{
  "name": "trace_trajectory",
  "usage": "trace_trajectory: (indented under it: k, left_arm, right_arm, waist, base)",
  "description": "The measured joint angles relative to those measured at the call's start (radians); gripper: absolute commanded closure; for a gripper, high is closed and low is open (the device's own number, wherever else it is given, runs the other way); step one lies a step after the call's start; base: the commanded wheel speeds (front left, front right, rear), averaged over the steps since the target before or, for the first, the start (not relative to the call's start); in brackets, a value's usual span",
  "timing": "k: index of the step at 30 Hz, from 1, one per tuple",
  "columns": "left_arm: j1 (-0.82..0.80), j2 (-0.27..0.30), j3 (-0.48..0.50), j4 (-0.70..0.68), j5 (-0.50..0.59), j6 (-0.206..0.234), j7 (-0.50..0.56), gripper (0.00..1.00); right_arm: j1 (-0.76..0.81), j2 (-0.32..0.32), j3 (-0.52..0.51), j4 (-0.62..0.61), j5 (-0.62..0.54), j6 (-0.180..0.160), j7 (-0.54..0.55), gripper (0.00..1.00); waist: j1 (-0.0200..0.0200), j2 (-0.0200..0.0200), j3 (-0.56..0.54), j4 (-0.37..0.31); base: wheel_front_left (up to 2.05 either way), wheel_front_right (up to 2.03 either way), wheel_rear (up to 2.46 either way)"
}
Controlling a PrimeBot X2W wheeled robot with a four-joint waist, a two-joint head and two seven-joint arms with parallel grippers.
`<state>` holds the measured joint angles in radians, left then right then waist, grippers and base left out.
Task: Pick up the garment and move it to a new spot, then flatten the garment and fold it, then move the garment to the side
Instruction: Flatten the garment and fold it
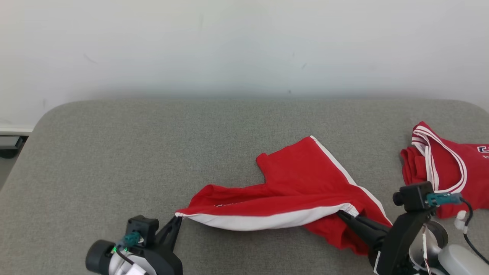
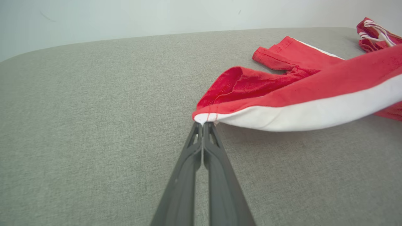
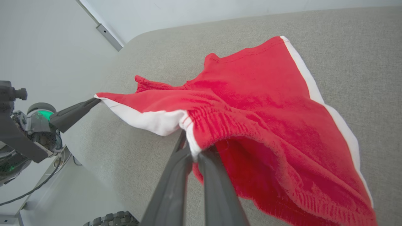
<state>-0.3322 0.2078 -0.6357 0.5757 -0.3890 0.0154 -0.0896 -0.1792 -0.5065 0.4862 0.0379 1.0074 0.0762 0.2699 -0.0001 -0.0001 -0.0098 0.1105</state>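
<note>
Left claw (image 2: 204, 125): pinched shut on the white-trimmed corner of the garment (image 1: 298, 183). Right claw (image 3: 193, 152): shut on the gathered edge at the other end. Held stretched between both, far part lying on the grey surface (image 1: 153, 152). Probably at the moving or flattening step; no fold yet. Another red piece (image 1: 450, 168) cut off at the right edge.

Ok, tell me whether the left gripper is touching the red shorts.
Touching. The left wrist view shows the left gripper shut on the white corner of the red shorts.
</note>
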Motion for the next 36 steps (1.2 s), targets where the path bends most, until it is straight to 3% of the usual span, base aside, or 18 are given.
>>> trace_trajectory:
  k: [4, 9, 11, 17, 19, 23, 24, 25, 28, 30, 33, 36]
  left_arm:
    - [-0.015, 0.017, 0.0, -0.041, -0.018, -0.045, 0.033, 1.0]
    - [-0.13, 0.025, 0.007, -0.059, -0.087, -0.132, 0.149, 1.0]
    - [-0.198, 0.027, 0.013, -0.053, -0.147, -0.149, 0.224, 1.0]
    - [-0.502, 0.018, 0.025, 0.026, -0.244, -0.148, 0.47, 1.0]
    - [-0.636, 0.0, 0.049, 0.046, -0.245, -0.148, 0.507, 1.0]
    - [-0.942, -0.029, 0.126, 0.091, -0.221, -0.144, 0.48, 1.0]
    - [-1.055, -0.036, 0.164, 0.086, -0.172, -0.107, 0.401, 1.0]
    - [-1.096, -0.041, 0.184, 0.072, -0.155, -0.086, 0.346, 1.0]
    - [-1.135, -0.041, 0.206, -0.011, -0.093, -0.036, 0.207, 1.0]
    - [-1.103, -0.021, 0.212, -0.087, -0.056, 0.001, 0.128, 1.0]
    - [-0.962, -0.012, 0.219, -0.146, -0.02, 0.065, 0.026, 1.0]
    - [-0.727, -0.029, 0.208, -0.116, -0.048, 0.071, -0.019, 1.0]
  right_arm:
    - [-0.077, -0.013, 0.02, 0.022, 0.026, 0.003, 0.095, 1.0]
    - [-0.247, -0.026, 0.109, 0.114, 0.034, -0.01, 0.333, 1.0]
    - [-0.344, -0.023, 0.142, 0.177, 0.029, -0.036, 0.439, 1.0]
    - [-0.747, 0.011, 0.166, 0.378, -0.069, -0.158, 0.669, 1.0]
    - [-0.892, 0.036, 0.165, 0.423, -0.122, -0.158, 0.686, 1.0]
    - [-1.185, 0.086, 0.109, 0.505, -0.2, -0.11, 0.574, 1.0]
    - [-1.295, 0.091, 0.084, 0.526, -0.241, -0.061, 0.462, 1.0]
    - [-1.341, 0.091, 0.064, 0.523, -0.273, -0.039, 0.379, 1.0]
    - [-1.399, 0.103, -0.026, 0.454, -0.304, -0.029, 0.184, 1.0]
    - [-1.377, 0.108, -0.058, 0.375, -0.306, 0.007, 0.086, 1.0]
    - [-1.249, 0.119, -0.072, 0.306, -0.321, 0.021, -0.066, 1.0]
    - [-0.989, 0.12, -0.05, 0.315, -0.32, 0.03, -0.209, 1.0]
  waist:
    - [0.0001, 0.0, 0.017, -0.004]
    - [0.0001, 0.0001, 0.059, -0.014]
    - [0.0002, 0.0001, 0.082, -0.019]
    - [0.0004, 0.0002, 0.159, -0.031]
    - [0.0005, 0.0003, 0.186, -0.032]
    - [0.0005, 0.0003, 0.243, -0.028]
    - [0.0004, 0.0003, 0.271, -0.024]
    - [0.0005, 0.0003, 0.286, -0.02]
    - [0.0004, 0.0003, 0.329, -0.009]
    - [0.0003, 0.0003, 0.358, -0.002]
    - [0.0002, 0.0002, 0.399, 0.006]
    - [0.0006, 0.0005, 0.429, 0.012]
  base:
    - [0.0, 0.0, 0.0]
    - [0.0, 0.0, 0.0]
    - [0.0, 0.0, 0.0]
    - [0.0, 0.0, 0.0]
    - [0.0, 0.0, 0.0]
    - [0.0, 0.0, 0.0]
    - [0.0, 0.0, 0.0]
    - [0.0, 0.0, 0.0]
    - [0.0, 0.0, 0.0]
    - [0.0, 0.0, 0.0]
    - [0.0, 0.0, 0.0]
    - [0.0, 0.0, 0.0]
